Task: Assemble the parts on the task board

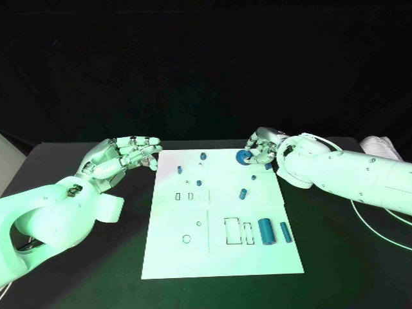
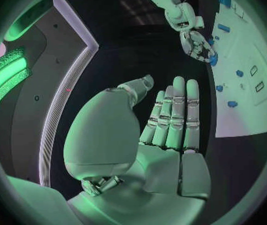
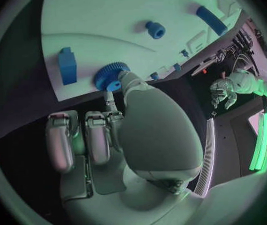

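The task board (image 1: 220, 219) is seen as a white plate lying flat on the black table (image 1: 355, 257), between the two arms. A blue gear (image 1: 246, 158) is located at the board's far right corner, and there it is touched by the fingertips of the right hand (image 1: 262, 147); in the right wrist view the toothed gear (image 3: 111, 75) is seen with the thumb and one finger against it, while the other fingers are curled. Whether the gear is lifted off the board or resting on it cannot be told. A blue block (image 3: 66, 65) is seen just beside the gear on the board, and a small blue ring-shaped part (image 3: 155, 29) farther along it. Two blue cylinders (image 1: 273, 232) are laid side by side near the board's near right corner. The left hand (image 1: 127, 154) is held just off the board's far left corner, fingers extended and pressed together, with nothing in it.
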{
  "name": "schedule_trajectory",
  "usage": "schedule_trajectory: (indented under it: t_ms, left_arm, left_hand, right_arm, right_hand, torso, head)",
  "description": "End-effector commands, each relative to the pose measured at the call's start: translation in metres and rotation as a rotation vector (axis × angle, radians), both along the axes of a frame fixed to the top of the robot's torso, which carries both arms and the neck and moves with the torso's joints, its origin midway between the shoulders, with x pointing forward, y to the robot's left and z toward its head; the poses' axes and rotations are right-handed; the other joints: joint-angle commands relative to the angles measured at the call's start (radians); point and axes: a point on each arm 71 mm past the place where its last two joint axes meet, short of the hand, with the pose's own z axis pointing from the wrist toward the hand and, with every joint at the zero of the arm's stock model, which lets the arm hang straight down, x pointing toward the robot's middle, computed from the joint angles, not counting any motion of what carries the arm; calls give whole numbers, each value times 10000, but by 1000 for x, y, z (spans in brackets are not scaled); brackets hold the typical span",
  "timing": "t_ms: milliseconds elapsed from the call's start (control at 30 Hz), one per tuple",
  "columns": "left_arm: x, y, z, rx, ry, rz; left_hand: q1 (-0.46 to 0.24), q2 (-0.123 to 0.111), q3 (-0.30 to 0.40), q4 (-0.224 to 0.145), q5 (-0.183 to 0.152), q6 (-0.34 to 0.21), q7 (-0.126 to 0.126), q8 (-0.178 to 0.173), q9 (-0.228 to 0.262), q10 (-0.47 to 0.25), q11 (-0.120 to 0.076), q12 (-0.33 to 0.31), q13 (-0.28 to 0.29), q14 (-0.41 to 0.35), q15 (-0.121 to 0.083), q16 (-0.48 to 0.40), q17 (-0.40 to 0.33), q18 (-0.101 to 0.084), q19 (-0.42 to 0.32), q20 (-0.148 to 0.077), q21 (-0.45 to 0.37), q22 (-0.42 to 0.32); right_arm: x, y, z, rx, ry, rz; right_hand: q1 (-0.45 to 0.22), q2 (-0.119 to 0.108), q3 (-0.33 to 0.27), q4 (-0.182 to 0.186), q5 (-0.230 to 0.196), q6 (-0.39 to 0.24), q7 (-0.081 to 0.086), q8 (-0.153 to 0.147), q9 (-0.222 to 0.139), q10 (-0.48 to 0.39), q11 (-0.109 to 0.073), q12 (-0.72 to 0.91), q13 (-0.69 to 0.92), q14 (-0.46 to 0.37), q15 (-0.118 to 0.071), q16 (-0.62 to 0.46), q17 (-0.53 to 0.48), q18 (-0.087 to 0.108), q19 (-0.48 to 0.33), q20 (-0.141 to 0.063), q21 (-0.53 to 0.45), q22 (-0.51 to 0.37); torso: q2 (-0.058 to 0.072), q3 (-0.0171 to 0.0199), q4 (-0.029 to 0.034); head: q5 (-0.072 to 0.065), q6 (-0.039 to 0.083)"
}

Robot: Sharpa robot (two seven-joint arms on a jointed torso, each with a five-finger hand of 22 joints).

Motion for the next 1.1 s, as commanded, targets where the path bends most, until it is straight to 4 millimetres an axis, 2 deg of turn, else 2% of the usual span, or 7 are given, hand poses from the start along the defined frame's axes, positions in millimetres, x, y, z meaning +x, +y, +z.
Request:
schedule_trajectory:
  t_ms: [33, 433, 567, 767, 867, 1100]
  left_arm:
    - [0, -2, 1, -61, -73, -206]
    - [1, 0, 1, -39, -53, -181]
    - [1, 0, 0, -36, -51, -174]
    - [2, 0, 0, -38, -48, -186]
    - [2, -1, 0, -40, -45, -198]
    - [3, -4, 0, -54, -33, -259]
  left_hand:
    - [-48, 16, 24, -63, 27, -68, 9, -40, 15, -95, 2, 0, 12, -69, -34, 47, 9, 120, -53, -14, 35, 9]
    - [-44, 22, 27, -66, 28, -67, 9, -40, 16, -95, 1, 1, 12, -72, -34, 51, 12, 121, -56, -13, 40, 11]
    - [-44, 22, 27, -66, 28, -67, 9, -40, 16, -95, 1, 1, 12, -72, -34, 51, 12, 121, -56, -13, 40, 11]
    - [-44, 22, 27, -66, 28, -67, 9, -40, 16, -95, 1, 1, 12, -72, -34, 51, 12, 121, -56, -13, 40, 11]
    - [-44, 22, 27, -66, 28, -67, 9, -40, 16, -95, 1, 1, 12, -72, -34, 51, 12, 121, -56, -13, 40, 11]
    - [-31, 31, 37, -83, 28, -68, 6, -42, 21, -98, 0, 4, 14, -85, -36, 61, 21, 123, -67, -12, 56, 18]
  right_arm:
    - [-3, 2, 3, -302, -890, -46]
    - [-21, 24, 19, -148, -1871, 571]
    - [-29, 41, 23, -101, -1994, 1027]
    - [-35, 66, 24, -284, -2070, 1681]
    - [-36, 80, 23, -364, -2119, 1972]
    - [-32, 103, 19, -529, -2100, 2304]
  right_hand:
    - [-66, 20, 330, -20, 93, 153, -52, 80, 18, 559, -108, 77, 2026, 916, -73, 49, 1950, -139, 920, -55, 66, 2382]
    - [-158, -107, 785, -61, 68, 212, -64, 59, -9, 605, -120, 118, 2086, 926, -88, 65, 1996, -180, 1011, -74, 189, 2527]
    - [-187, -144, 865, -73, 42, 234, -68, 61, -10, 628, -123, 141, 2114, 930, -91, 71, 2016, -194, 1043, -76, 231, 2576]
    - [-285, -210, 1000, -75, -63, 258, -70, 56, -15, 639, -124, 150, 2128, 929, -93, 71, 2013, -199, 1054, -79, 246, 2594]
    - [-290, -214, 1010, -76, -70, 259, -71, 55, -15, 635, -124, 145, 2123, 930, -93, 73, 2020, -200, 1057, -79, 249, 2598]
    - [-301, -225, 1067, -90, -101, 247, -69, 43, -21, 635, -125, 144, 2123, 929, -93, 72, 2015, -199, 1054, -80, 246, 2594]
  torso:
    - [-8, 1, 3]
    - [-14, -15, 7]
    - [-3, -9, 13]
    - [2, -24, 30]
    - [3, -18, 11]
    - [1, -26, 35]
  head:
    - [-6, 0]
    - [-3, 14]
    - [4, 12]
    - [29, -8]
    - [65, -25]
    - [101, -66]
